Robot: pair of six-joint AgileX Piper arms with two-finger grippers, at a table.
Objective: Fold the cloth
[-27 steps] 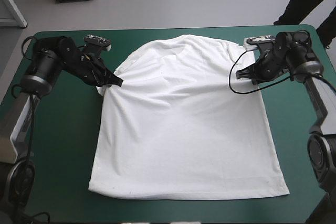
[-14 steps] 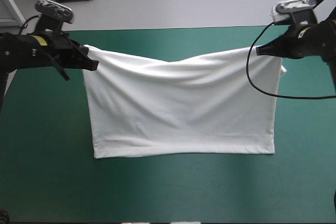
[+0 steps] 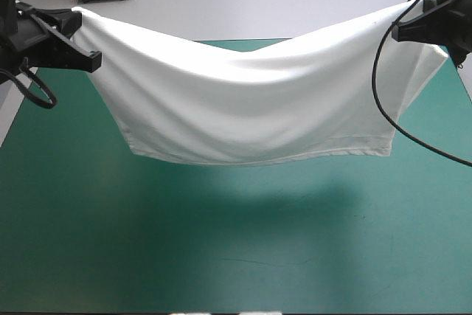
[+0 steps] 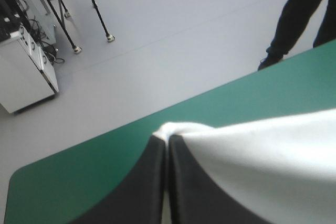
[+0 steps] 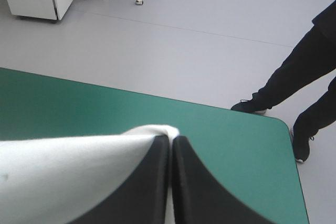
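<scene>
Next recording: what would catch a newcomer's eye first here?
The white T-shirt hangs stretched in the air like a sagging banner above the teal-green table, its shadow on the cover below. The left gripper and the right gripper, both raised, are each shut on one end of its top edge.

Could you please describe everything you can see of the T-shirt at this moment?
The T-shirt is white, soft-looking cloth, lifted and stretched wide between the left gripper and the right gripper, each shut on an upper corner. It sags in the middle with long folds, its hem lowest. It seems to hang clear of the teal-green table, casting a shadow there.
</scene>
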